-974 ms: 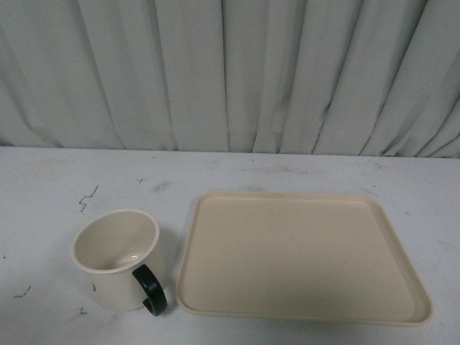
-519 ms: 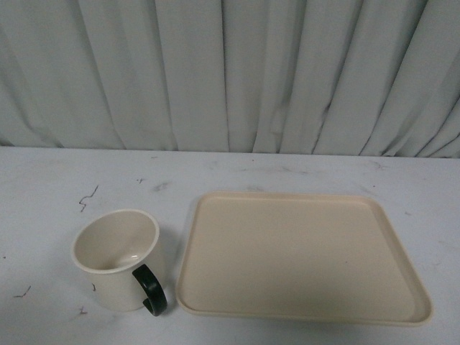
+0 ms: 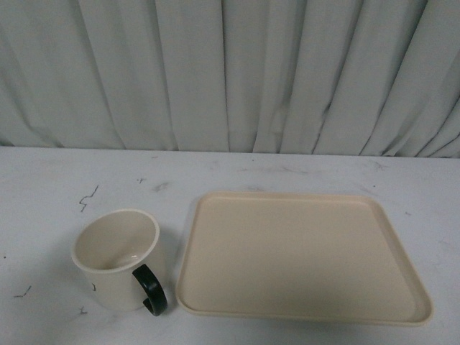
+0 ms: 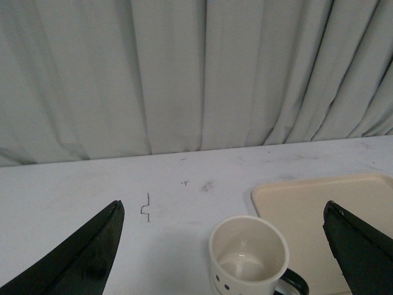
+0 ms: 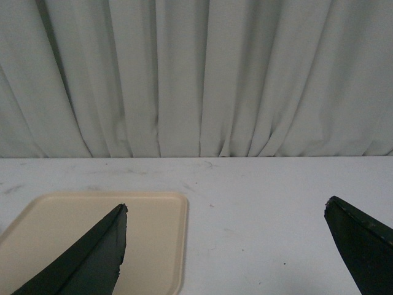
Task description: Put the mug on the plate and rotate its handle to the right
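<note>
Mug, cream-white and round, upright on scuffed white table just left of flat beige rectangular plate, glossy black handle toward camera; left gripper and right gripper gape wide, empty.

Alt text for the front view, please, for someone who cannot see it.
A cream mug stands upright on a white table, just left of the empty beige plate. Its black handle points toward the camera and slightly right. No arm is in view.
</note>
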